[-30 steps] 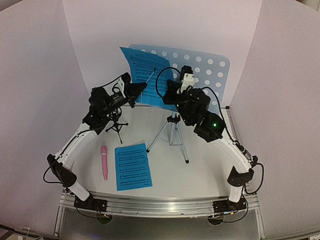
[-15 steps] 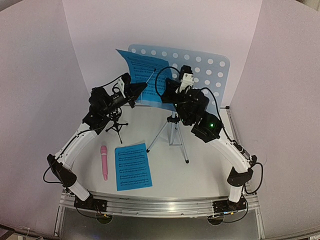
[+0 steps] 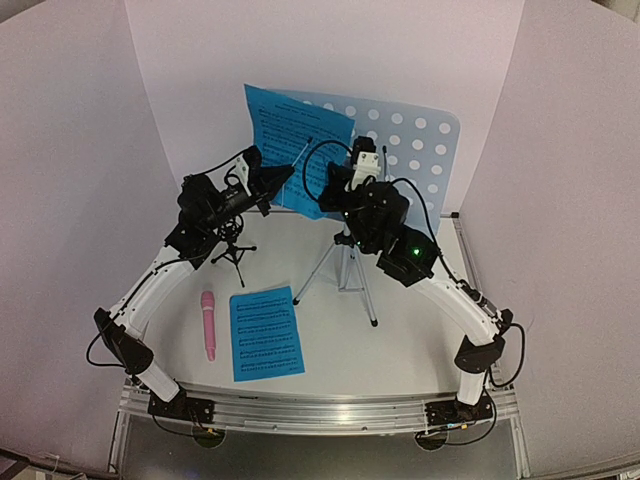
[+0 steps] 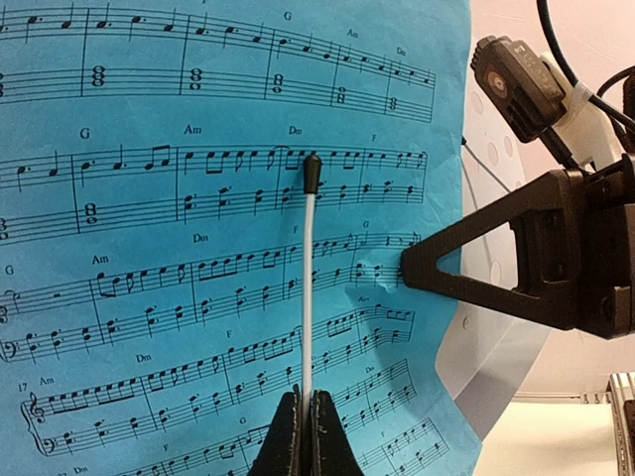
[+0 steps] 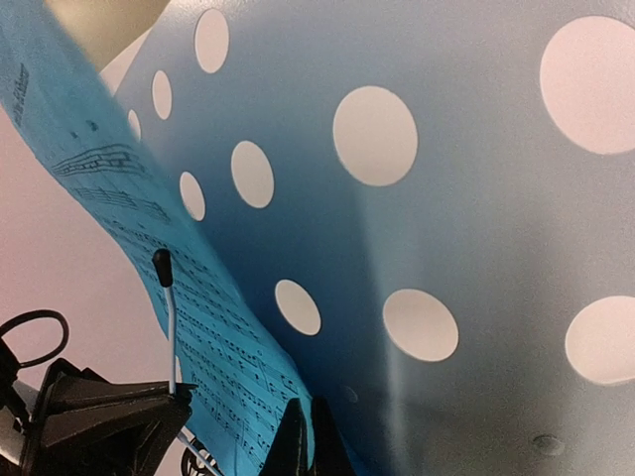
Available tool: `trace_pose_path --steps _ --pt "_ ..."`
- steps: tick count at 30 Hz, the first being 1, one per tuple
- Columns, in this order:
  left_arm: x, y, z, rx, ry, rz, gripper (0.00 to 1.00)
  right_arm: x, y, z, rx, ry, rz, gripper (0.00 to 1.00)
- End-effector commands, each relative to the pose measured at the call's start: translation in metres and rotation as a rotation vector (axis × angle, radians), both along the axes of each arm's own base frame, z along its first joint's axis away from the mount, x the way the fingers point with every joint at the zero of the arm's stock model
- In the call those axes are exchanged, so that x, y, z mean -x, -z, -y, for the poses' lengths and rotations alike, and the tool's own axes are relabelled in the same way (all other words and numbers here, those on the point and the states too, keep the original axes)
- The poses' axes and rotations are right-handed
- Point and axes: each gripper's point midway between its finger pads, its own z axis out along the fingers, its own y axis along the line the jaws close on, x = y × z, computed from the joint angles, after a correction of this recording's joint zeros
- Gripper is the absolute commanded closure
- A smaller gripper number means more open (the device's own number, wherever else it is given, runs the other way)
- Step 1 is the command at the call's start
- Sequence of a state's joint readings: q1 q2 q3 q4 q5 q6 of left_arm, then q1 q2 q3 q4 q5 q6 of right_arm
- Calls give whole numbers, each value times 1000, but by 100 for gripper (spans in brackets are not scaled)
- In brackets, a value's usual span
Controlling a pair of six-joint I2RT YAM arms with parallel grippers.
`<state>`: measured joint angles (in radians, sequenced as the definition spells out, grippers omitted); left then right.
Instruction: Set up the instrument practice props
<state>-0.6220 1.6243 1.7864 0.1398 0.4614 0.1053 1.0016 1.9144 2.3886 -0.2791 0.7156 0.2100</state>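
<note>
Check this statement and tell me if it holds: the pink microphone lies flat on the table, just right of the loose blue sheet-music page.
Not quite. The pink microphone does lie flat on the table, but just left of the loose blue sheet-music page, on the left arm's side. The top external view shows it.

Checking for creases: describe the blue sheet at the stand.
The sheet is thin bright-blue paper printed with black staves, notes and chord letters. It stands upright, bowed, before the left part of the pale perforated stand. The right gripper pinches its right edge, puckering it there. The left gripper holds a white rod across its front.
</note>
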Motion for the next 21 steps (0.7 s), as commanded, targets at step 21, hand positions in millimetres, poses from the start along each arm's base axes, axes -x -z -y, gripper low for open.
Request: trace_pose_path --steps 21 --pt "10 -12 2 11 36 52 100 29 -43 36 122 -23 102 100"
